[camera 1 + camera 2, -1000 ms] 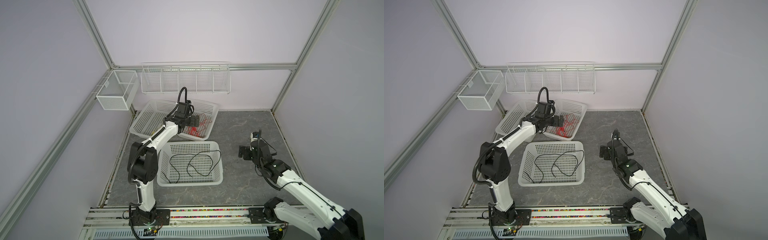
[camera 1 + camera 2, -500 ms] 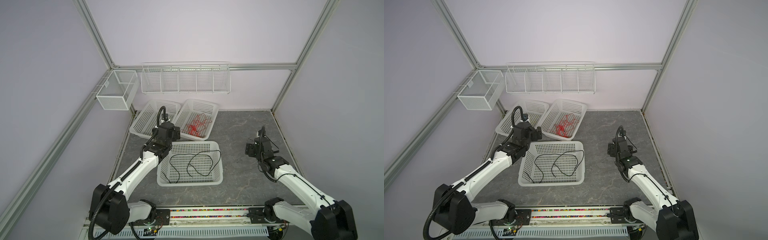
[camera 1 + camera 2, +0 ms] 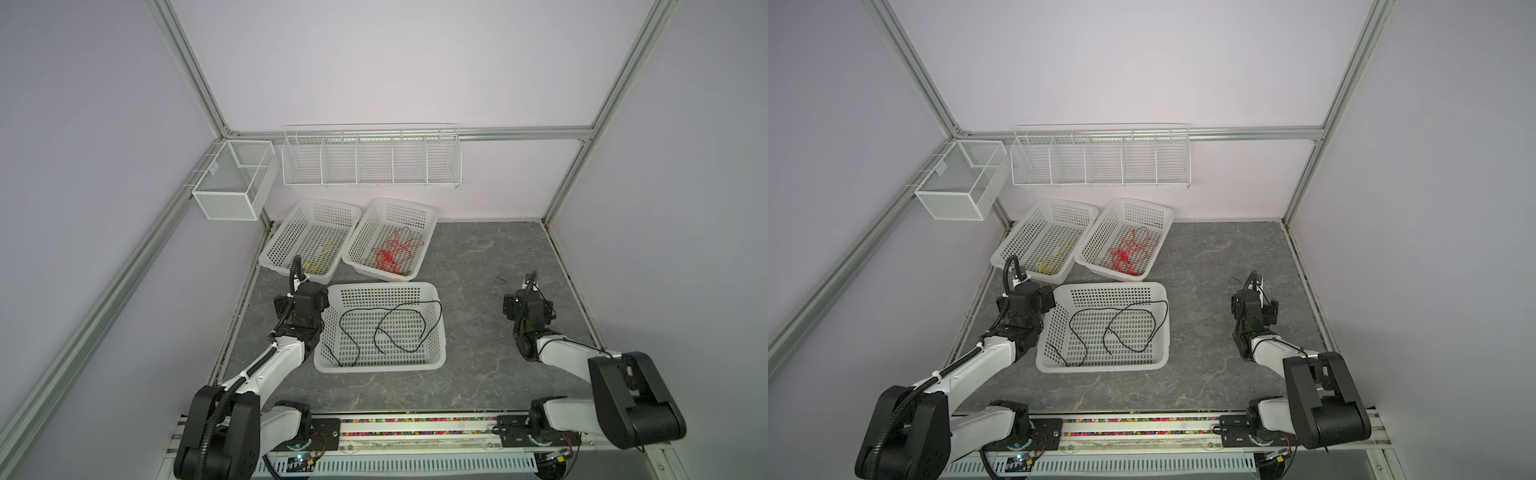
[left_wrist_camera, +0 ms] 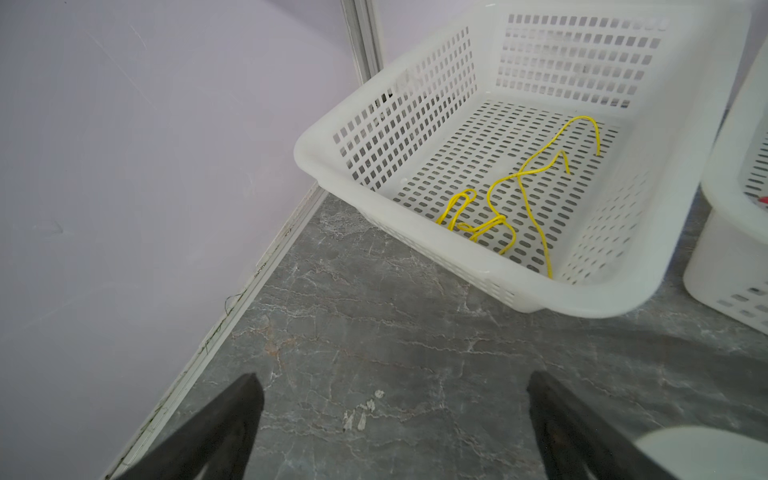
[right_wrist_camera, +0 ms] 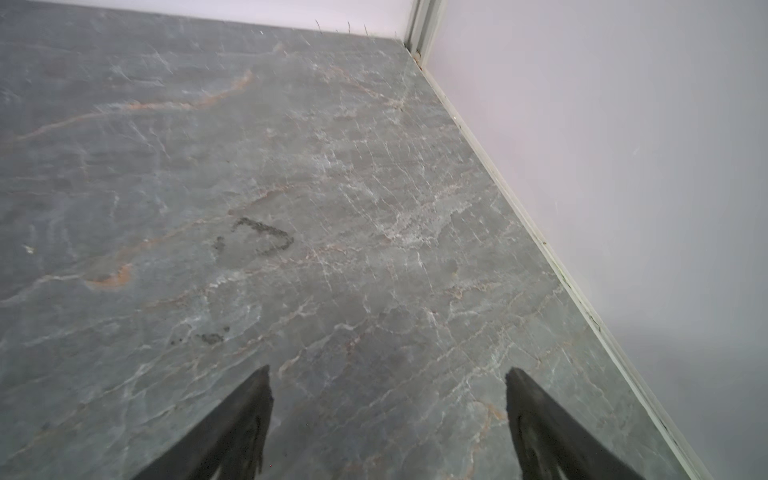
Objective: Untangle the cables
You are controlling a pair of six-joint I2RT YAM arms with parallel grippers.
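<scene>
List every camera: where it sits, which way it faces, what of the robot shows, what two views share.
Top views: high at the front, looking down on the table and red cables; left arm and right arm in view.
Left wrist: on its arm, facing the yellow cables in their basket past the open left gripper.
Right wrist: facing table and wall past the open right gripper.
Shared: yellow cables, also in both top views.

Tabletop (image 5: 332,166) looks like grey veined stone, matt and a bit scuffed. Far left basket (image 4: 602,305) is smooth white perforated plastic with a slight sheen. The yellow cable (image 4: 519,175) has shiny plastic-looking sleeving. Wall rack (image 3: 372,183) is white coated wire, and the frame post (image 3: 200,83) looks like brushed metal.
</scene>
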